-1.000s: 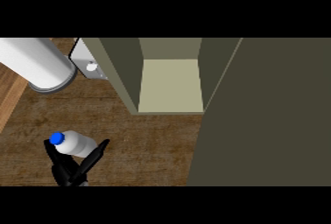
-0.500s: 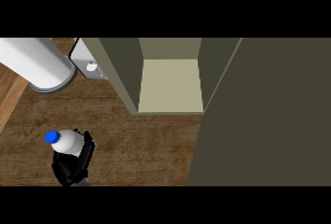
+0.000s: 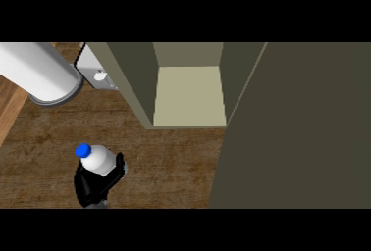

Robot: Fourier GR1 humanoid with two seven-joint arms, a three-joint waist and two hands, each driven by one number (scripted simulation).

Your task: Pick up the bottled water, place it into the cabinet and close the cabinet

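Note:
The bottled water [image 3: 99, 159], white with a blue cap [image 3: 83, 150], is at the lower left over the wooden counter. My left hand [image 3: 92, 186] comes up from the lower edge and is curled round the bottle's lower part, hiding its base. The cabinet [image 3: 188, 95] stands open ahead and to the right of the bottle, showing a pale empty shelf. Its open door [image 3: 297, 132] fills the right side of the view. My right hand does not show.
A thick white cylinder [image 3: 36, 71] crosses the upper left corner, ending by a small white block [image 3: 98, 77] against the cabinet's left wall [image 3: 130, 78]. Brown wooden counter [image 3: 174, 166] lies between the bottle and the cabinet.
The hand and bottle have shifted a little right and up, toward the cabinet. The bottle sits more upright in the hand. The cabinet and its door have not moved.

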